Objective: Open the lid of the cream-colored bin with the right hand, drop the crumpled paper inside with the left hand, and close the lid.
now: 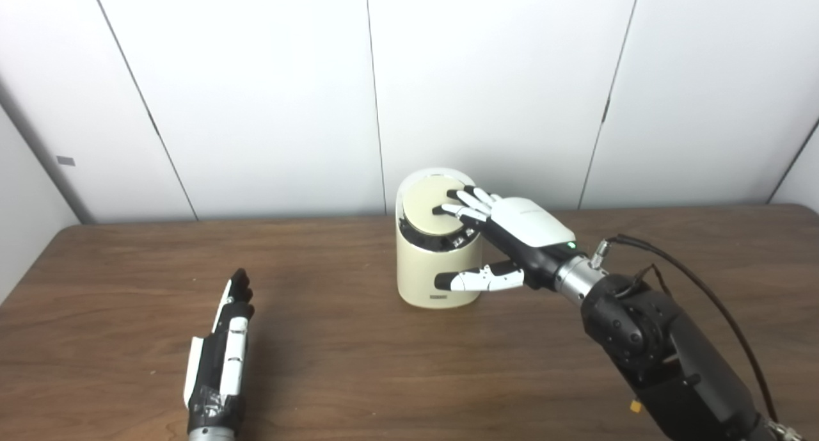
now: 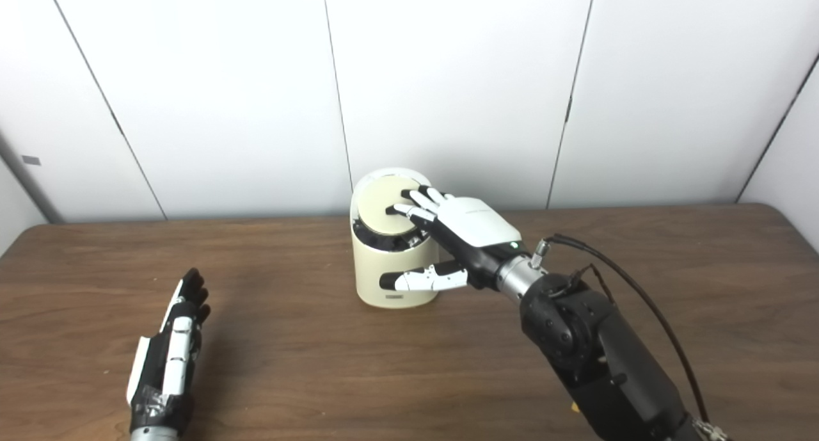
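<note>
The left robot hand (image 1: 221, 351) is held edge-up above the desk (image 1: 358, 377), fingers straight and together, holding nothing; no crumpled paper shows anywhere. Well to its right the cream bin (image 1: 438, 271) stands upright, long axis vertical, lid (image 1: 430, 201) facing up and apparently down. The right robot hand (image 1: 512, 236) is spread, fingertips on the lid, thumb beside the wall. I'd judge it opening or closing.

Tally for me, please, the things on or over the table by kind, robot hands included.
Cream-colored bins: 1, the cream-colored bin, its lid down.
Robot hands: 2, the right hand with fingers on the lid, and the left hand empty, fingers straight, over the table.
Crumpled paper: 0 in view.
Total: 3.
</note>
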`<state>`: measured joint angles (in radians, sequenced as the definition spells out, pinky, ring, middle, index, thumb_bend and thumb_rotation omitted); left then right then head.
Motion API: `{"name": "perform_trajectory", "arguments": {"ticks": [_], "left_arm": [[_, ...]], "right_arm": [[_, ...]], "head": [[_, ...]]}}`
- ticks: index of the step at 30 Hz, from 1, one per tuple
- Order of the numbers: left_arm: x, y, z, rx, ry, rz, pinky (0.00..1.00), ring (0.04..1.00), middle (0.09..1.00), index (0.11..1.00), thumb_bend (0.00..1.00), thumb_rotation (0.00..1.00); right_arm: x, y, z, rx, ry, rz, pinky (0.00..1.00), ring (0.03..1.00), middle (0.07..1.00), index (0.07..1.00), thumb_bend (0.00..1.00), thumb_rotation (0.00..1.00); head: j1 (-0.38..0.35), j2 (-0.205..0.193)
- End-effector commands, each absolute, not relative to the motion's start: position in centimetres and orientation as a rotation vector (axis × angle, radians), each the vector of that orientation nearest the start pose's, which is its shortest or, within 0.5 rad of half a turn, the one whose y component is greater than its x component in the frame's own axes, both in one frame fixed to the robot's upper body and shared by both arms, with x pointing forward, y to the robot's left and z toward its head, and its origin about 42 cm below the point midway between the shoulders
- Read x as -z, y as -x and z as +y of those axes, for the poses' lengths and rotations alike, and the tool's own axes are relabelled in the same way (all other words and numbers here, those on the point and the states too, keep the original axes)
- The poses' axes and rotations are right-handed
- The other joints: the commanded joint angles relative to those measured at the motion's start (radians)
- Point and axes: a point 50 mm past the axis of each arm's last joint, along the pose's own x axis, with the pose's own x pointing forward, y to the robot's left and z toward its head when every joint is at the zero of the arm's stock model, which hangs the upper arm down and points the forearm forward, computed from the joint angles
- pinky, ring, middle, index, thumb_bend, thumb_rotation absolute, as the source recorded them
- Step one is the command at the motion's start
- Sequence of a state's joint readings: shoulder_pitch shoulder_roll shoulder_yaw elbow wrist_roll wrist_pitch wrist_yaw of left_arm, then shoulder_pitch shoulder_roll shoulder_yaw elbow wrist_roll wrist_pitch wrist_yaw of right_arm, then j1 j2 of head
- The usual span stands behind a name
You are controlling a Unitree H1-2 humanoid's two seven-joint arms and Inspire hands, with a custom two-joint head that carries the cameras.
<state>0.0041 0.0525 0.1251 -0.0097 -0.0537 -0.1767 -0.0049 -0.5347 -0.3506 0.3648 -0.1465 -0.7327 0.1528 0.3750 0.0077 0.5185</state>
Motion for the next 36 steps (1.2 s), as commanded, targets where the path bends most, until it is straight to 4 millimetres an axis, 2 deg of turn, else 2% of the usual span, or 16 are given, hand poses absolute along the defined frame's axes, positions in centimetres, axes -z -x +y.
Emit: {"name": "perform_trajectory", "arguments": {"ticks": [1, 10, 14, 17, 27, 36], "left_arm": [[-8.7, -26.8, 24.8, -0.117, 0.04, -0.113, 1.0, 1.0, 1.0, 1.0, 0.44, 0.91], [-8.8, -26.8, 24.7, -0.12, 0.037, -0.105, 1.0, 1.0, 1.0, 1.0, 0.43, 0.9], [-8.9, -26.8, 24.7, -0.118, 0.041, -0.103, 1.0, 1.0, 1.0, 1.0, 0.39, 0.88], [-9.0, -26.8, 24.6, -0.119, 0.048, -0.103, 1.0, 1.0, 1.0, 1.0, 0.39, 0.84], [-8.9, -26.9, 24.4, -0.108, 0.052, -0.117, 1.0, 1.0, 1.0, 1.0, 0.37, 0.82], [-9.2, -26.9, 24.1, -0.109, 0.059, -0.121, 1.0, 1.0, 1.0, 1.0, 0.36, 0.88]], "right_arm": [[-28.4, -39.1, -16.9, -0.43, 1.239, -0.474, 1.0, 1.0, 1.0, 0.88, 0.61, 0.89], [-28.2, -38.8, -17.3, -0.424, 1.323, -0.461, 1.0, 1.0, 1.0, 0.876, 0.63, 0.95], [-28.0, -38.6, -17.3, -0.428, 1.344, -0.455, 1.0, 1.0, 0.991, 0.871, 0.64, 0.96], [-27.9, -38.5, -17.3, -0.429, 1.36, -0.444, 1.0, 1.0, 0.97, 0.877, 0.64, 0.97], [-27.6, -38.7, -17.7, -0.444, 1.364, -0.427, 1.0, 1.0, 0.924, 0.881, 0.67, 1.0], [-27.3, -39.0, -17.7, -0.45, 1.394, -0.402, 1.0, 1.0, 0.915, 0.889, 0.68, 1.0]], "head": [[0.002, 0.003], [0.009, 0.018], [0.011, 0.024], [0.012, 0.026], [0.023, 0.033], [0.03, 0.036]]}}
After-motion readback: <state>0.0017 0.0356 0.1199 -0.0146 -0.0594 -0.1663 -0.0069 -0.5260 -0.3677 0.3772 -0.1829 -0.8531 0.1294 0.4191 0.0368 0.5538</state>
